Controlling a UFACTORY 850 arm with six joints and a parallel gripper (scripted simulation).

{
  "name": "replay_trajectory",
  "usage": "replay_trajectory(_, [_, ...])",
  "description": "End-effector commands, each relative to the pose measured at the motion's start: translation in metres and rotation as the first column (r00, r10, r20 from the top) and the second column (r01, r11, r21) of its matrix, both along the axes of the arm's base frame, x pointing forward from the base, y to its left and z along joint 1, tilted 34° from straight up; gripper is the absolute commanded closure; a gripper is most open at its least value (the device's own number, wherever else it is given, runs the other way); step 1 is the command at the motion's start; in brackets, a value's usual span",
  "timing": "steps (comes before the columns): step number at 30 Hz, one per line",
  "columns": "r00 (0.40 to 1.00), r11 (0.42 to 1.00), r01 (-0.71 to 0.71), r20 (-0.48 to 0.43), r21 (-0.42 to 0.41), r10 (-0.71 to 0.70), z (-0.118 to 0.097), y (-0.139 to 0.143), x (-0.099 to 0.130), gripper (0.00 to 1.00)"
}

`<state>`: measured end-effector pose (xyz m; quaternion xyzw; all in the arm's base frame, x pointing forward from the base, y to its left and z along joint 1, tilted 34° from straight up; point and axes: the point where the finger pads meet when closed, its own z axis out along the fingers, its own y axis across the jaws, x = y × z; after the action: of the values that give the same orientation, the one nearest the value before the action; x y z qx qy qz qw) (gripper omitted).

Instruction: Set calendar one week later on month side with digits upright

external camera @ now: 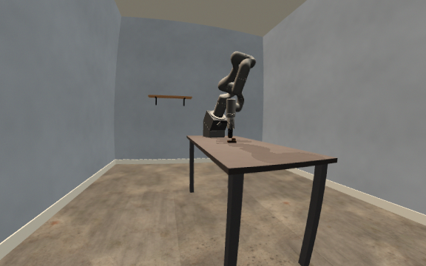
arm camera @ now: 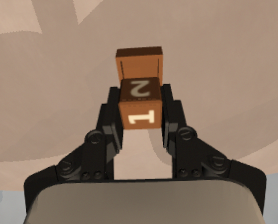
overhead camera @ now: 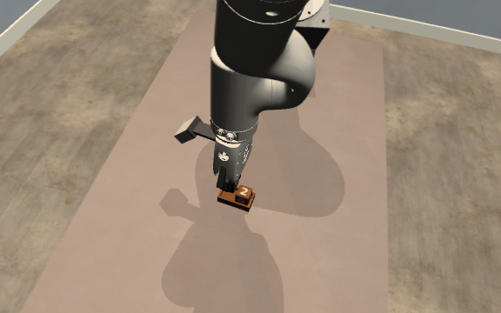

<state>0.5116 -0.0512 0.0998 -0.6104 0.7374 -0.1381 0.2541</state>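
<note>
A small orange-brown tray lies on the table. My gripper points straight down over its left half and is shut on a calendar cube. That cube shows an orange face with a 1 in the wrist view. In the top view my fingers hide it. The other cube stands in the tray right beside it, with a white 2 on its shaded top. I cannot tell whether the held cube touches the tray's floor. The month's name is not visible.
The brown table top is long, with dark legs. The arm's base stands at the table's far end. A small wall shelf hangs on the back wall, far from the table.
</note>
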Motion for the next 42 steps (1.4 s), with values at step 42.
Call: replay_trajectory(42, [0.868, 0.816, 0.495, -0.139, 0.298, -0.476, 0.065, 0.038, -0.023, 0.73])
